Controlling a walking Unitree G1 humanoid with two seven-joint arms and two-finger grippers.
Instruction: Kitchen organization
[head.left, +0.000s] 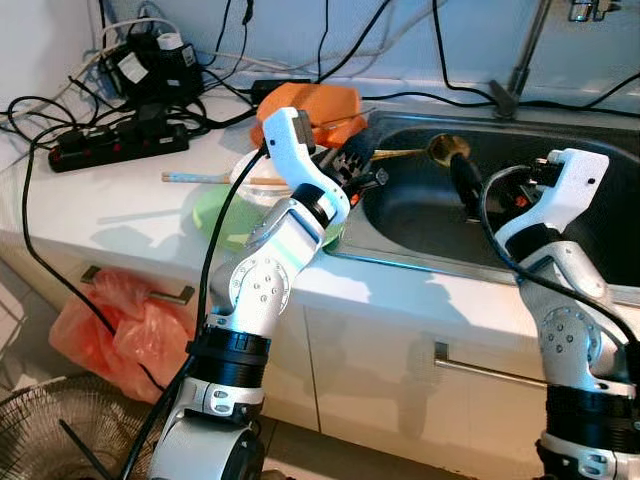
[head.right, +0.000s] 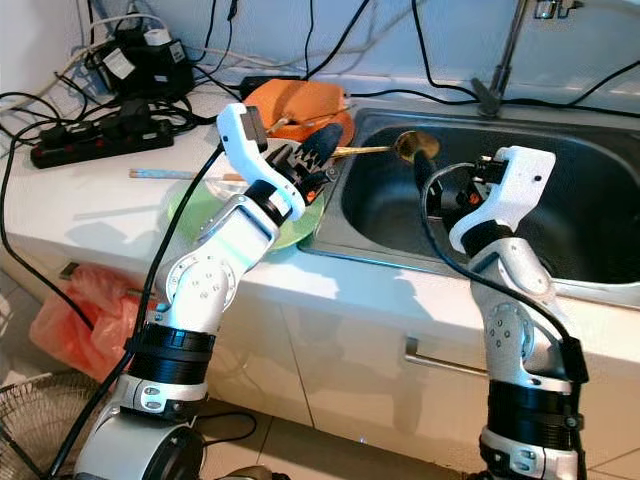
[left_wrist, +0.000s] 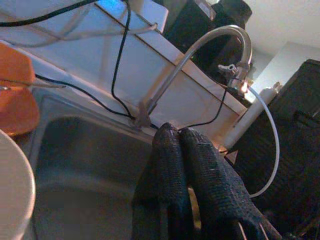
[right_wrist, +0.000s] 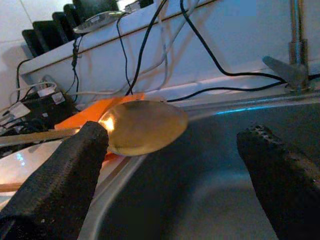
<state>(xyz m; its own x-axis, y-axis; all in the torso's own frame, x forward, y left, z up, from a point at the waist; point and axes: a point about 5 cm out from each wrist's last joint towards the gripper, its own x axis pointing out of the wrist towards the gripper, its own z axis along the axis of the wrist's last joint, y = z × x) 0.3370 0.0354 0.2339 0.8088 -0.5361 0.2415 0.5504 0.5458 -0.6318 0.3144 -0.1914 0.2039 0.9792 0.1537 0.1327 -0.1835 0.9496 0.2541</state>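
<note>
A black power strip (head.left: 118, 143) with many black cords lies at the back of the table. An orange plastic bag (head.left: 118, 325) hangs below. A round fan (head.left: 55, 432) sits on the floor.

Orange board (head.left: 310, 105), green plate (head.left: 222, 222), brass-gold ladle (right_wrist: 142, 127), grey sink (head.left: 560, 215).

No words, brand names, numbers or signs can be read anywhere in these pictures. The black power strip (head.left: 118, 143) and the black adapters (head.left: 150, 62) at the back left corner of the countertop (head.left: 120, 205) carry pale patches that may be labels, but they are too small and blurred to make out.
</note>
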